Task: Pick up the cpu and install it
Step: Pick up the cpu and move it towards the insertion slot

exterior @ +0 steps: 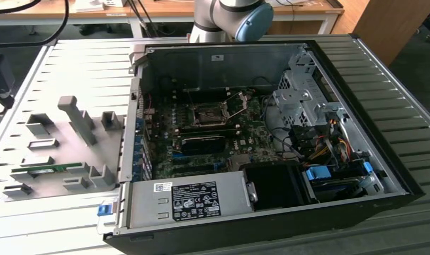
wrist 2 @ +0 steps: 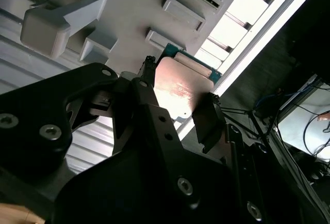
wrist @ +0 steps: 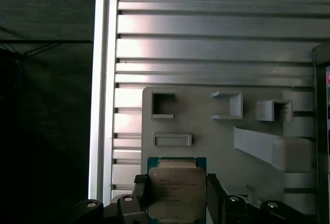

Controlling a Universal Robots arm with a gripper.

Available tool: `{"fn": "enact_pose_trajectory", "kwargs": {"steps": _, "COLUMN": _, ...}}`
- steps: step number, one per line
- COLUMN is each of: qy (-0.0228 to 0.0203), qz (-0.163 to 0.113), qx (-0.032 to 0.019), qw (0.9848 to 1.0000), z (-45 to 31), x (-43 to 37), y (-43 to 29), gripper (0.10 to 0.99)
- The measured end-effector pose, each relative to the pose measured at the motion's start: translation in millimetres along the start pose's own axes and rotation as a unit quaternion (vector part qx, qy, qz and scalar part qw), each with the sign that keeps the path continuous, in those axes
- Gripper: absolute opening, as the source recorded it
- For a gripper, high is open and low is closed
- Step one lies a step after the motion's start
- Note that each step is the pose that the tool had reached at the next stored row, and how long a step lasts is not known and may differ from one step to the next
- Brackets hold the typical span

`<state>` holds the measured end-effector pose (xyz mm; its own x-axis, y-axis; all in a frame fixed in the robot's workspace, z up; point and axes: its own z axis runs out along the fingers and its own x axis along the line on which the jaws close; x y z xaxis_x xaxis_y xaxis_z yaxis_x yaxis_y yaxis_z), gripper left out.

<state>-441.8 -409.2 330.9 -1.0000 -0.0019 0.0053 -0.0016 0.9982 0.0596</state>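
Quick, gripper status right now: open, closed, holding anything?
Gripper: closed on the cpu, one finger against each of two opposite edges, as the first wrist view shows.

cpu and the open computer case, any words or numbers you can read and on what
cpu lid, first wrist view: lines of print, too small to read.
Black label on the power supply, exterior view: white print, too small to read.
White sticker on the case wall: too small to read.
Nothing can be quoted.

Exterior view high, angled down on computer case [exterior: 200, 66] and fixture plate [exterior: 66, 159], both wrist views close above that plate, sharing the cpu [wrist: 176, 193].
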Motion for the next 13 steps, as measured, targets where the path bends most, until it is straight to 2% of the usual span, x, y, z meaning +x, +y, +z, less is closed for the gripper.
{"fn": "enact_pose_trajectory", "kwargs": {"steps": 13, "qy": 0.0000, "qz": 0.000, "qx": 0.0000, "qw": 1.0000, "z": -16.2, "x": 0.1, "y": 1.1, "gripper": 0.541}}
